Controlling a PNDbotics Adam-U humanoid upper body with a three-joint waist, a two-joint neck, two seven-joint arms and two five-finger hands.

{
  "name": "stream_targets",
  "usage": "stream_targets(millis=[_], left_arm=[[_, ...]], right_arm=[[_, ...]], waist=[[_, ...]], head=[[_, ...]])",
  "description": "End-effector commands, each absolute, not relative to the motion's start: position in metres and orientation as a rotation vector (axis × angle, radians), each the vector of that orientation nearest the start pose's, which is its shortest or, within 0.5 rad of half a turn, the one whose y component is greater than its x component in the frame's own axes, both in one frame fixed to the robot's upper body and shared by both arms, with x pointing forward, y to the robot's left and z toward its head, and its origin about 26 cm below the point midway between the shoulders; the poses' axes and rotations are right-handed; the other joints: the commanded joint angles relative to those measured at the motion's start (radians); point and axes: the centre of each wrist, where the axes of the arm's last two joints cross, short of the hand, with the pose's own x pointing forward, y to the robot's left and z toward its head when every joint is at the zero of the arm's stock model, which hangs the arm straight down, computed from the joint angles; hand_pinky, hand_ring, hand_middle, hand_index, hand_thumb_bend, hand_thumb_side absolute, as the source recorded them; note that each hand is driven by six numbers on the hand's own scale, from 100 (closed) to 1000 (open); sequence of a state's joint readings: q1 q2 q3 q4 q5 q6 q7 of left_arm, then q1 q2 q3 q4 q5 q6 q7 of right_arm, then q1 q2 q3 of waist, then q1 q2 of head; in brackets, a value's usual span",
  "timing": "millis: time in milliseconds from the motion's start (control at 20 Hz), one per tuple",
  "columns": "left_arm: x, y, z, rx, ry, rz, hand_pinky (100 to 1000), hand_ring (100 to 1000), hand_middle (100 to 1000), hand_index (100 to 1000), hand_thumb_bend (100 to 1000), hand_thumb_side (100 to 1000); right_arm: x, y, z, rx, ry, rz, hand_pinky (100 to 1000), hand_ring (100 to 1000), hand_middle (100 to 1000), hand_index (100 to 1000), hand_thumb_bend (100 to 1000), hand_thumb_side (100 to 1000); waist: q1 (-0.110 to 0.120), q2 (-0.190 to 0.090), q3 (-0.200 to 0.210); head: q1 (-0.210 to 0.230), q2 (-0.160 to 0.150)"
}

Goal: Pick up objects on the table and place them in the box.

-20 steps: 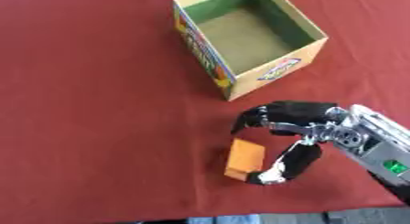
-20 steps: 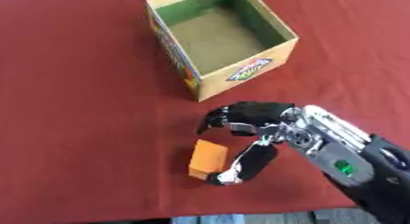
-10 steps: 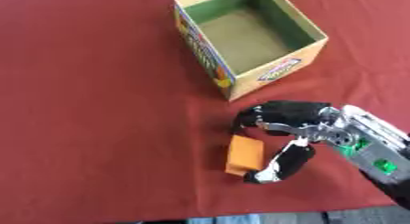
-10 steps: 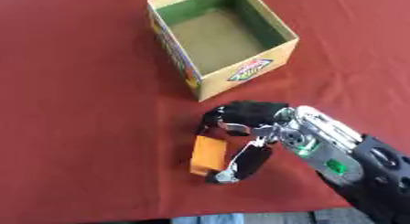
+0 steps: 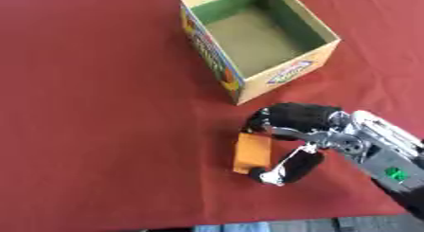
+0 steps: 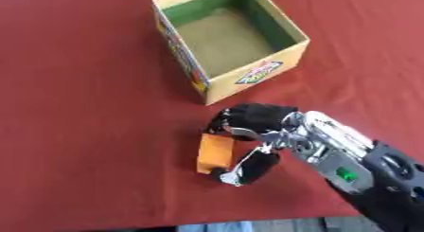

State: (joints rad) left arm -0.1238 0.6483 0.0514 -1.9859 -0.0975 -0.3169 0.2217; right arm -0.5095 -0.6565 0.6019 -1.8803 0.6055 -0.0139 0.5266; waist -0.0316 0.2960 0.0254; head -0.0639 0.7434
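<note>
The right hand [image 5: 308, 134] reaches in from the lower right and is curled round an orange block [image 5: 252, 153] that lies flat on the red table [image 5: 99, 108]. The fingers [image 5: 286, 115] arch over the block's far end, and the thumb [image 5: 290, 167] hooks in at its near right corner, so the block sits pinched between them; whether the fingertips actually press the far end cannot be told, since they are dark and bunched there. A second ago the hand stood a little to the right of the block, with the thumb just beside its near end and the fingers short of its top; half a second ago it was still open wide. Now the fingers have come further over the far end and the thumb has drawn closer along the side. The block has shifted a little toward the box, long side running away from the robot, still resting on the table. The box [image 5: 327, 51] stands open beyond the block, near but apart from it, its green inside bare, where it was before. The left hand shows in neither view.
</note>
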Motion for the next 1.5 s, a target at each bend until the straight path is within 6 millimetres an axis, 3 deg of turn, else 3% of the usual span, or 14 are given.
stream_targets(millis=[50,600,900,1300,1500], left_arm=[[0.276,0.334,0.200,0.593,-2.445,-0.572,765,757,784,862,386,1000],[0.276,0.335,0.200,0.594,-2.441,-0.586,766,758,785,864,382,1000],[0.277,0.334,0.201,0.591,-2.447,-0.594,766,759,786,864,378,1000],[0.278,0.333,0.205,0.585,-2.463,-0.609,766,760,786,865,373,1000],[0.279,0.331,0.208,0.577,-2.471,-0.625,766,760,786,865,370,1000]], right_arm=[[0.296,-0.188,0.189,-0.482,-1.653,1.952,711,585,599,742,185,500],[0.295,-0.197,0.223,-0.532,-1.761,1.847,721,587,600,746,168,499],[0.300,-0.203,0.254,-0.584,-1.830,1.762,727,585,599,745,155,505],[0.302,-0.211,0.313,-0.680,-1.906,1.647,734,589,601,748,143,500],[0.314,-0.215,0.331,-0.745,-1.873,1.592,735,595,605,752,138,496]], waist=[[0.004,-0.017,-0.003],[0.006,-0.025,-0.011],[0.010,-0.017,-0.011],[0.011,0.000,0.000],[0.008,0.009,0.007]], head=[[0.002,-0.006],[0.000,-0.008],[-0.008,-0.026],[-0.038,-0.060],[-0.054,-0.075]])
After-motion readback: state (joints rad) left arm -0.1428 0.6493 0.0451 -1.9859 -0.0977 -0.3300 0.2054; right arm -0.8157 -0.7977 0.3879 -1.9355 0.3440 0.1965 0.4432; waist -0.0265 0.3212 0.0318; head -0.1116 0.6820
